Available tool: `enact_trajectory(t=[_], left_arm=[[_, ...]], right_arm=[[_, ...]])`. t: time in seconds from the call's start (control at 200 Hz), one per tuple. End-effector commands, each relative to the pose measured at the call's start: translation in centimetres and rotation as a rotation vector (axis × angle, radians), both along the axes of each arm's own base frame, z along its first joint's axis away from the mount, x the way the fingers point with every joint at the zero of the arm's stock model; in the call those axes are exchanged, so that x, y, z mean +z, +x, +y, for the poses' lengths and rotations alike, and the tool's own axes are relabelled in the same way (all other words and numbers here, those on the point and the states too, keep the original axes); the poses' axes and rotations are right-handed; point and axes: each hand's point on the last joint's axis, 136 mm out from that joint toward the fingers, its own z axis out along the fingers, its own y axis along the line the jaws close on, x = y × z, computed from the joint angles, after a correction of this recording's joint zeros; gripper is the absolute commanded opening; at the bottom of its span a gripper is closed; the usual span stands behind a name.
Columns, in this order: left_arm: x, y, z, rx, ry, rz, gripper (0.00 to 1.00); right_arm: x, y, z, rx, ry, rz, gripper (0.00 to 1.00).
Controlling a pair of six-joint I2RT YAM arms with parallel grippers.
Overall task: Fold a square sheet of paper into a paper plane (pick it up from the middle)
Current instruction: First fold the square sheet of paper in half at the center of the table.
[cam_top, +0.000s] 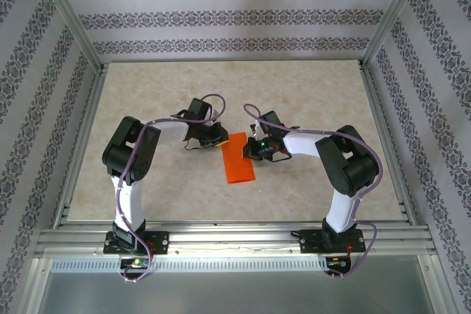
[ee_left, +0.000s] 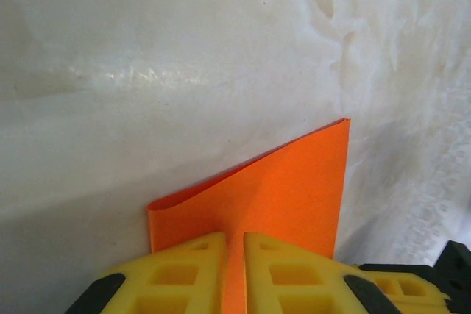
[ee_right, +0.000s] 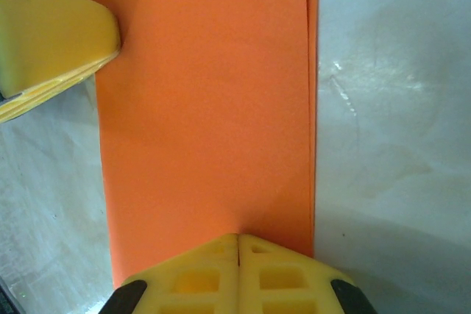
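Here we are over the pale marbled counter (cam_top: 316, 101), and the square sheet of paper (cam_top: 237, 158) lies near its middle, doubled over into a long orange rectangle, right between the two arms; we see its long axis running from far to near, slightly slanted.

The left pincer (cam_top: 214, 136) sits at the sheet's far left corner; from its own wrist camera we see that pincer (ee_left: 234, 244) part open around the paper, a thin orange strip running straight down between the two yellow fingers (ee_left: 184, 270); past the tips the sheet (ee_left: 287, 196) fans out to a sharp corner on the right, and on the left its edge curls so that two layers show, lifted a little off the counter.

The right pincer (cam_top: 255, 149) sits against the sheet's right long edge, towards the far end; its wrist camera gives us that pincer (ee_right: 239, 244) pressed together, no gap between the yellow tips, which sit over the near edge of the orange sheet (ee_right: 206, 108); whether they press on it we cannot tell; a sliver of the lower layer peeks out along one side, so the edges do not quite match; up in the corner of that view we catch a yellow finger (ee_right: 51, 42) of the left pincer touching the sheet's far corner.
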Motion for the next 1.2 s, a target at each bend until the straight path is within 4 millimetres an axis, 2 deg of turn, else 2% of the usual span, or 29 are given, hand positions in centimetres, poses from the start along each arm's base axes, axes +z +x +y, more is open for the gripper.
enact_trajectory(t=[0.0,0.1,0.385,0.54,0.734,0.829,0.959,1.039,1.114,1.194], left_arm=[[-2.1,1.8,3.0,0.125,0.03,0.009,0.17],[-2.3,2.1,4.1,0.171,0.066,0.001,0.17],[-2.7,3.0,5.2,0.221,0.101,0.023,0.18],[-2.1,4.1,5.4,0.238,0.09,0.003,0.18],[-1.6,4.5,5.0,0.22,0.079,0.005,0.19],[0.1,4.8,4.4,0.201,0.046,-0.027,0.19],[4.4,4.7,3.8,0.182,-0.012,-0.104,0.19],[6.6,3.4,3.3,0.148,-0.029,-0.136,0.19],[7.4,1.5,2.8,0.113,-0.03,-0.138,0.19],[7.3,-0.9,2.3,0.076,-0.066,-0.109,0.17]], right_arm=[[-3.3,-3.2,-2.9,-0.012,-0.136,0.124,0.0],[-3.2,-3.2,-3.0,-0.012,-0.137,0.121,0.0],[-3.1,-3.1,-3.0,-0.012,-0.134,0.121,0.0],[-3.2,-3.2,-3.1,-0.012,-0.135,0.123,0.0],[-3.3,-3.3,-3.2,-0.016,-0.133,0.129,0.0],[-3.2,-3.2,-3.1,-0.019,-0.128,0.129,0.0],[-2.8,-2.9,-2.9,-0.019,-0.117,0.123,0.0],[-2.6,-2.7,-2.8,-0.022,-0.113,0.116,0.0],[-2.5,-2.5,-2.7,-0.024,-0.113,0.113,0.0],[-2.5,-2.4,-2.6,-0.024,-0.112,0.112,0.0]])
